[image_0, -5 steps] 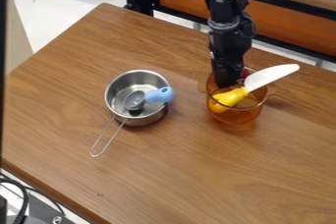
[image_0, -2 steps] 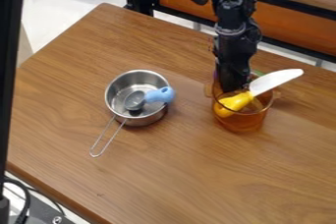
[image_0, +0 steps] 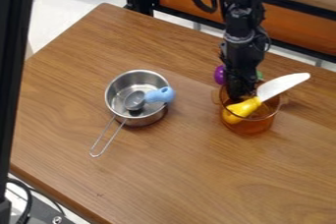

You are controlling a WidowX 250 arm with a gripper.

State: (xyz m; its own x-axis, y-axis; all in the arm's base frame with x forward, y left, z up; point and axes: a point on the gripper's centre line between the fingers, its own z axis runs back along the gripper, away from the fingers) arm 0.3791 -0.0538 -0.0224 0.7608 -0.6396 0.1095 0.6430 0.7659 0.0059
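Amber pot point(image_0: 248, 126) around the jaws' lower end

The amber pot point(image_0: 249, 126) has slid farther from the saucepan point(image_0: 150, 119), and the pincer point(image_0: 241, 95) and yellow-handled knife point(image_0: 282, 85) have moved away from it too. A purple thing point(image_0: 219, 74) and a green bit point(image_0: 259, 75) have come into view, the purple nearer the saucepan. The black post point(image_0: 15, 70) now stands closer to the saucepan.
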